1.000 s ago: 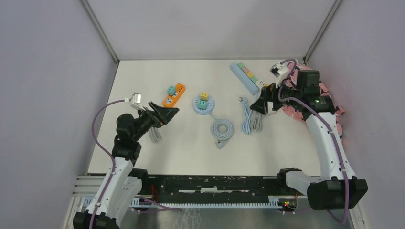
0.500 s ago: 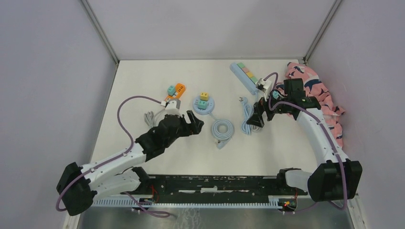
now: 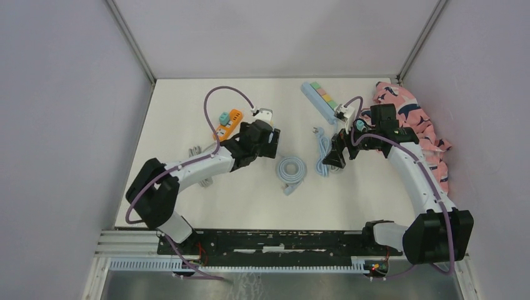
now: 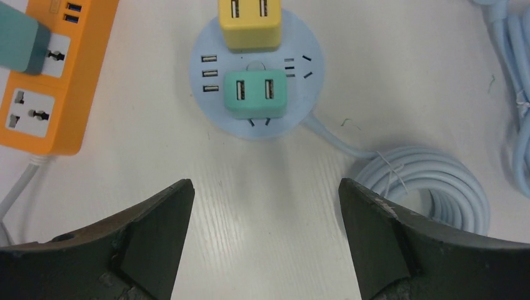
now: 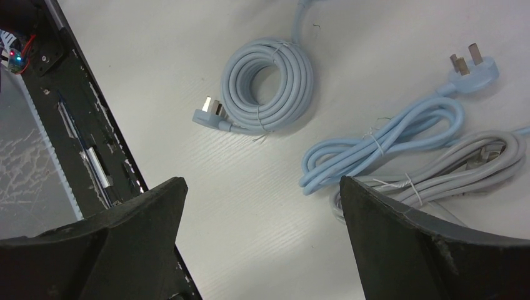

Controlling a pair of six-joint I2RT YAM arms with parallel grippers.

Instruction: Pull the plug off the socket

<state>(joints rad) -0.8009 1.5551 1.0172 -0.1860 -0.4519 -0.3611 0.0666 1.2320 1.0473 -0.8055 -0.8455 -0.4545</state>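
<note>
Presently, item one: the round socket (image 4: pixel 300 103), a pale blue disc lying flat on the white table (image 3: pixel 187 106), near the middle. Two plugs are seated in it. The green plug (image 4: pixel 255 94) is a mint block with two slots in its top face, on the disc's near half. The yellow plug (image 4: pixel 248 24) sits just beyond it, a narrow gap between them. The socket's lead runs off to a coiled blue cable (image 4: pixel 425 187) at the right.

Item two: an orange power strip (image 4: pixel 47 81) to the left, with a teal plug (image 4: pixel 22 37) near its middle.

Item three: my left arm. It curves from its base out over the table's middle, the wrist pointing down. My left pincer (image 4: pixel 265 187) hangs above the table on the near side of the round socket. Its fingers are spread wide, holding nothing and touching nothing, and the green plug lies in line with the gap.

Item four: my right arm. It bends inward beside a pink cloth (image 3: pixel 419 125) and a long blue power strip (image 3: pixel 322 100). My right pincer (image 5: pixel 262 184) stands fully apart and empty over bare table. Ahead of it lie the coiled cable, a bundled blue cable (image 5: pixel 381 147) with a three-pin plug (image 5: pixel 472 65), and a grey cable (image 5: pixel 450 169).
</note>
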